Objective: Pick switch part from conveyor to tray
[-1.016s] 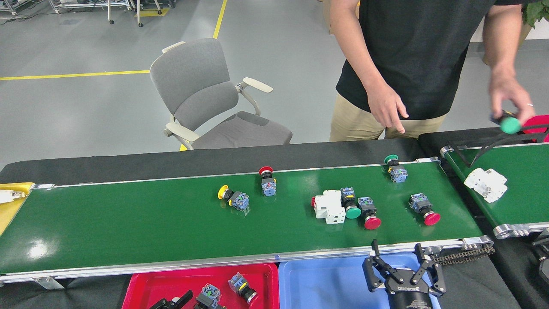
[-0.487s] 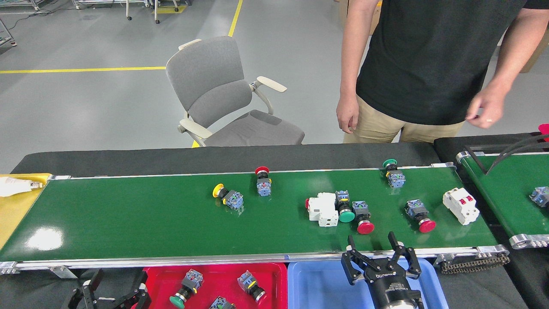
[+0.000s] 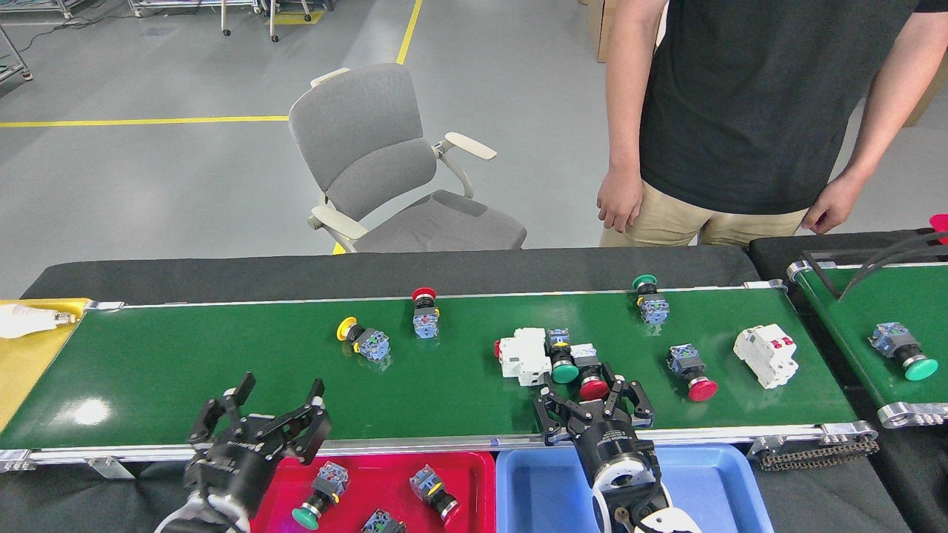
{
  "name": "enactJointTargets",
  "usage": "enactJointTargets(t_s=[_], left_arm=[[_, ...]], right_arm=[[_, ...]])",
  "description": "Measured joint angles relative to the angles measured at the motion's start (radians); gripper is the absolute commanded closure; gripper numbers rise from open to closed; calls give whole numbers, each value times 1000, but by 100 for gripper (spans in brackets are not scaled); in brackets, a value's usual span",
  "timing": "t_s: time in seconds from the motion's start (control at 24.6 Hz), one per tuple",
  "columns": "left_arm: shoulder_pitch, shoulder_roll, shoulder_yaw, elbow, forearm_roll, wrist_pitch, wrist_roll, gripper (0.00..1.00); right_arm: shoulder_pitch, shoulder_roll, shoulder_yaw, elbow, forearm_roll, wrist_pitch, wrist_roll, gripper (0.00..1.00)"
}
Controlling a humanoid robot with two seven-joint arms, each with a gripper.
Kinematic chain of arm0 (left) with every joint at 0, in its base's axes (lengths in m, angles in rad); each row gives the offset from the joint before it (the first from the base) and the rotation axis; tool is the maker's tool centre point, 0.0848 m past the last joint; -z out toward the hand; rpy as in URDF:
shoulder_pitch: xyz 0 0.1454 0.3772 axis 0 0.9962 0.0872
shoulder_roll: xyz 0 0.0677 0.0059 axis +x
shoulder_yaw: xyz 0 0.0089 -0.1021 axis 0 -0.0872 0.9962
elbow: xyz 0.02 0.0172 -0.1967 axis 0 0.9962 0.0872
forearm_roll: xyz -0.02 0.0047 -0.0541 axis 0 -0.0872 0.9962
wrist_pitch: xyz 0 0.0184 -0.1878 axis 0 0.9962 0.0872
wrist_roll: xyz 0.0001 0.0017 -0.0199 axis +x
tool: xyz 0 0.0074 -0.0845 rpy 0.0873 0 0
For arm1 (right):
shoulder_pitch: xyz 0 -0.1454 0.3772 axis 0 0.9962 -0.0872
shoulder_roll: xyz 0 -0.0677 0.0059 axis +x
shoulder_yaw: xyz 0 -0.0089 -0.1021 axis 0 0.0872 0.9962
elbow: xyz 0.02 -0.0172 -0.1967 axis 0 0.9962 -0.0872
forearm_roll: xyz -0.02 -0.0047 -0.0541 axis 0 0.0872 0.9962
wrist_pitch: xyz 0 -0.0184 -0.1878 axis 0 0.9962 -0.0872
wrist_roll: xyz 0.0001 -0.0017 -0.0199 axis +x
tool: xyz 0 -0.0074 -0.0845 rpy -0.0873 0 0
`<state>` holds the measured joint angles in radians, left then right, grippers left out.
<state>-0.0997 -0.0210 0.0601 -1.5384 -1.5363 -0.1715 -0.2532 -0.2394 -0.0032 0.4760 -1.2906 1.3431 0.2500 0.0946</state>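
Switches (image 3: 431, 492) lie in the red tray (image 3: 485, 474); the blue tray (image 3: 711, 481) at its 3 o'clock looks bare. Both the left claw (image 3: 268, 414) and the right claw (image 3: 592, 407) are spread open, empty, over the conveyor (image 3: 185, 370).

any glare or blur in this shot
Head view: a white glare spot sits on the conveyor near its left end, with fainter sheen along the near rail; switch parts and the right gripper are sharp, with motion blur on the left gripper; lighting is even and shadows are soft.
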Motion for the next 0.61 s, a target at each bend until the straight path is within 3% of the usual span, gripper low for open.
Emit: enactJointTargets(t_s=[0.24,0.49,0.53,0.57,0.61], left_arm=[[-140,9,-15,191,0,86,-7,0],[-164,12,-10,292,0,105,-10,0],[-174,16,-7,308,0,111,-10,0],[-185,28,-3,320,0,120,-9,0],[-197,43,5,332,0,125,-8,0]], right_arm=[[-1,0,20,-25,0,-31,5,97],[26,0,228,-154,2,-40,9,96],[34,0,289,-176,3,-42,10,78],[42,-1,344,-191,3,-43,10,45],[52,-1,392,-205,5,-45,7,0]])
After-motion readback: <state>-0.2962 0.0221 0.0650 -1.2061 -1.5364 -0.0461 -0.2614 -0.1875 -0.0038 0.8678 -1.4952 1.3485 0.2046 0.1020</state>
